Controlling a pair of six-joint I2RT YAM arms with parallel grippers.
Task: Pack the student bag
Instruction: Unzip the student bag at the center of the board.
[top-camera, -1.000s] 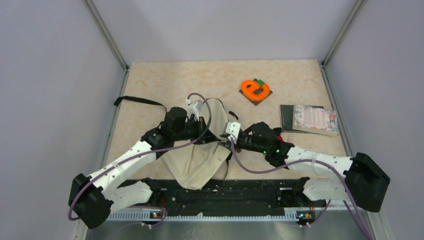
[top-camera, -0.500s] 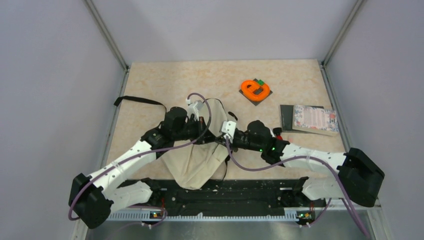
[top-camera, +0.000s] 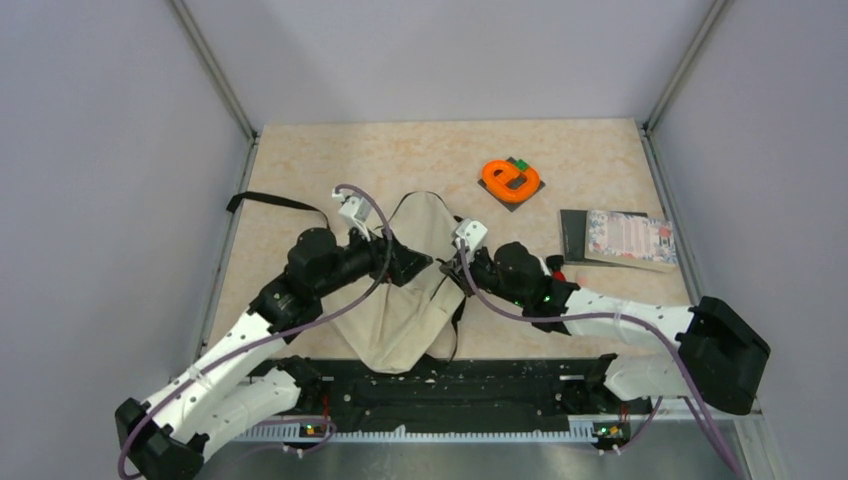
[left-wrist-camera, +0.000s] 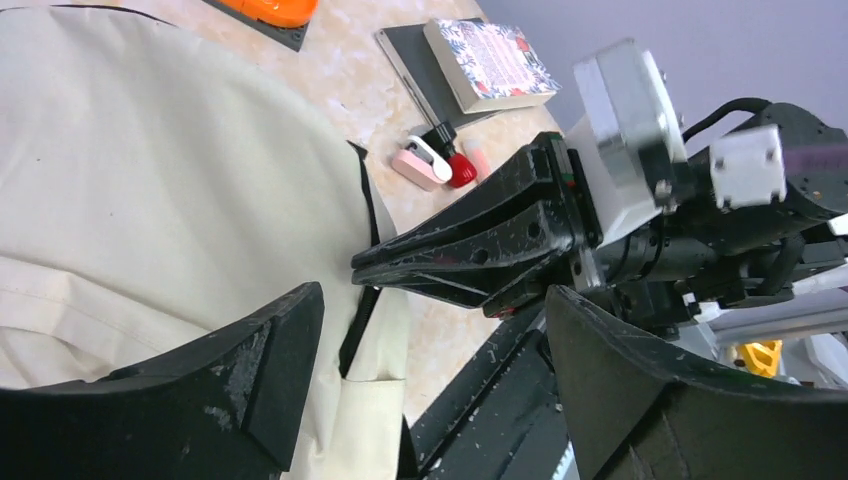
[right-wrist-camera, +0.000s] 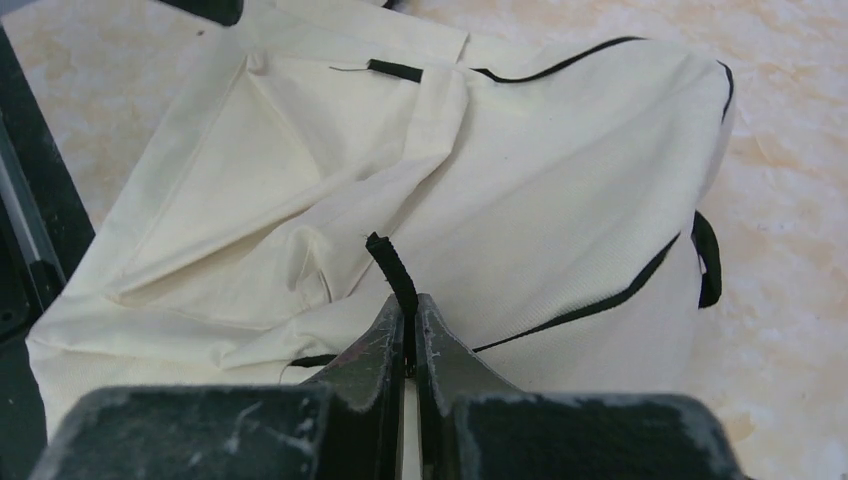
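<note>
The student bag (top-camera: 400, 305), cream fabric with black trim, lies crumpled in the middle of the table between both arms. My left gripper (top-camera: 418, 267) hovers over its right edge, jaws wide open with nothing between them; in the left wrist view the gripper (left-wrist-camera: 435, 350) frames the bag (left-wrist-camera: 150, 180) and the right gripper (left-wrist-camera: 460, 255). My right gripper (top-camera: 445, 274) reaches in from the right. In the right wrist view this gripper (right-wrist-camera: 410, 312) is shut on a thin black strap tab (right-wrist-camera: 390, 262) that sticks up from the bag (right-wrist-camera: 540, 190).
An orange object on a dark square (top-camera: 511, 180) sits at the back. A book on a dark notebook (top-camera: 625, 238) lies at the right. Small pink and red items (left-wrist-camera: 435, 165) lie by the right arm. A black strap (top-camera: 275, 203) trails left. A black rail (top-camera: 450, 385) runs along the near edge.
My left gripper opened, let go of the bag and rose. My right gripper closed on the black strap tab. The bag's top now lies flatter.
</note>
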